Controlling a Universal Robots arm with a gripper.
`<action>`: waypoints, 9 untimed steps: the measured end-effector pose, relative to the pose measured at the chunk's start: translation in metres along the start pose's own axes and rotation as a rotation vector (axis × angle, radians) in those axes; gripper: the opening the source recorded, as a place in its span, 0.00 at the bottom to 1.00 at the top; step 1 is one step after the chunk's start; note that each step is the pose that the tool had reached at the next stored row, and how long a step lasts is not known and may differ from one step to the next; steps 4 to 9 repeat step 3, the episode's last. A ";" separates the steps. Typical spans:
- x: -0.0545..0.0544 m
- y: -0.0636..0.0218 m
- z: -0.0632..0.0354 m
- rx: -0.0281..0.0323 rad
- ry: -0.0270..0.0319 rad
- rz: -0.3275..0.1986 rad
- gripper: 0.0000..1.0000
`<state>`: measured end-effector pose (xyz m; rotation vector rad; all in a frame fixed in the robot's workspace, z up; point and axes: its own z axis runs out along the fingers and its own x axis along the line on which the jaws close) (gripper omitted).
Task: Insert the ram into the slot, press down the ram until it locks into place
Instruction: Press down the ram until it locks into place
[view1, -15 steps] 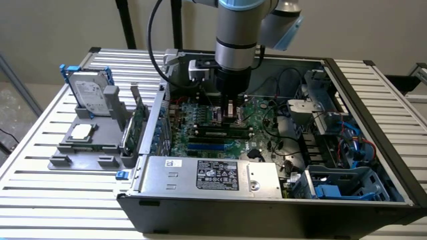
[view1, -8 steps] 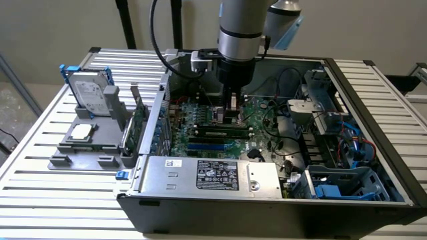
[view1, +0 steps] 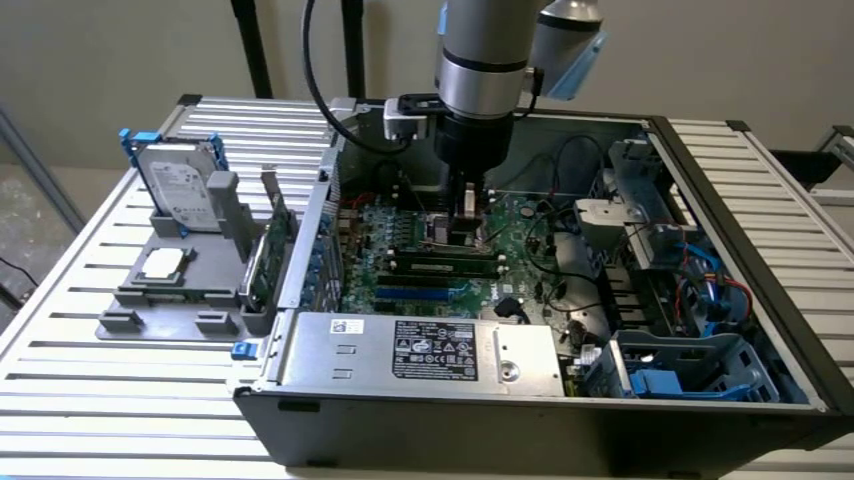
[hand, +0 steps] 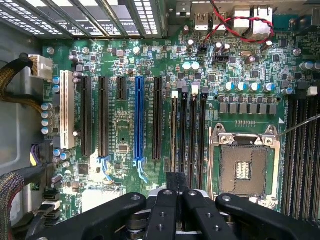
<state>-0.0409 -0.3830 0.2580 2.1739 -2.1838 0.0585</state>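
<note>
The ram (hand: 173, 135) stands edge-on in the outermost of several parallel black memory sockets, next to the CPU socket (hand: 243, 167). In the exterior view the ram (view1: 434, 263) shows as a dark strip seated along the green motherboard (view1: 387, 290). The slot (hand: 174, 95) holding it has a white latch at its far end. My gripper (hand: 176, 182) is shut, its black fingers (hand: 165, 210) meeting directly over the near end of the stick. In the exterior view the gripper (view1: 470, 235) hangs low inside the open case. I cannot tell whether the tips touch the ram.
A long blue slot (hand: 139, 120) and black expansion slots lie beside the memory sockets. Red and black cables (hand: 235, 25) cross the board's far edge. The power supply (view1: 414, 350) and drive cage (view1: 694, 370) crowd the case. A hard drive (view1: 180, 185) sits on a grey fixture outside it.
</note>
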 end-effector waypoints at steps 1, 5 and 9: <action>0.000 0.0000 0.0000 0.0000 0.0000 0.000 0.11; 0.000 0.0000 0.0000 0.0000 0.0000 0.000 0.11; 0.000 0.0000 0.0000 0.0000 0.0000 0.000 0.11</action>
